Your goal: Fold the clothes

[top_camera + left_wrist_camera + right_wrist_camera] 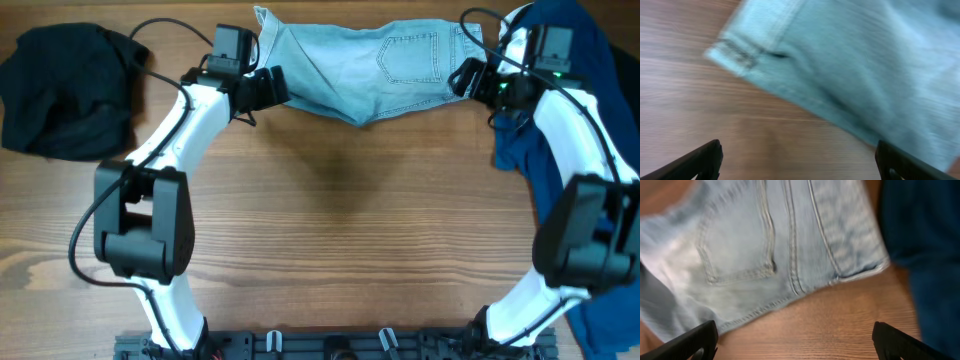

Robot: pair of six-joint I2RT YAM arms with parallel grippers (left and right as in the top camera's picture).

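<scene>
Nearest the lens in each wrist view, dark fingertips [707, 161] stood far apart. The left end effector [797, 157] gaped wide over bare desk [695, 105], gripping nothing. The right end effector [795, 335] was just as wide and just as empty.

Just beyond both lay the pale-blue denim shorts [370, 70], at 12 o'clock on the desk in the overhead view. They formed a rumpled band, stitched pocket up, with the left end effector at their 9 o'clock end and the right at their 3 o'clock end. Whether that band was a finished fold I could not tell.

Farther out, the dark-blue garment [520, 150] sprawled at 3 o'clock under the right arm. The black garment [65, 90] sat folded at 10 o'clock. Only the latter looked folded, so most of the task appeared to remain.
</scene>
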